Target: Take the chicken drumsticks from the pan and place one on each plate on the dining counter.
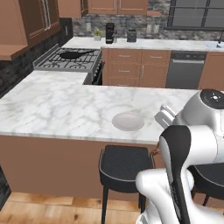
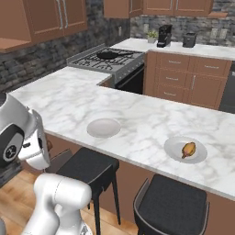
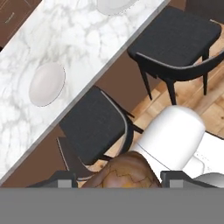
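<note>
Dining counter [image 1: 57,109] faces raised hand [image 3: 118,178] clamping drumstick [image 3: 124,173].

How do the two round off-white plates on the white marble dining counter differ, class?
The left round off-white plate is bare; the right round off-white plate carries a golden-brown roasted drumstick. The left plate sits above one dark stool, the right plate above the other dark stool. Both lie flat near the white marble dining counter's front edge.

Plenty of open marble on the dining counter [image 3: 83,48] ahead of the gripper [image 3: 118,177]. Bare plate [image 3: 47,83] sits out there with space all round. Two stools [image 3: 94,127] crowd the counter edge right below the hand.
</note>
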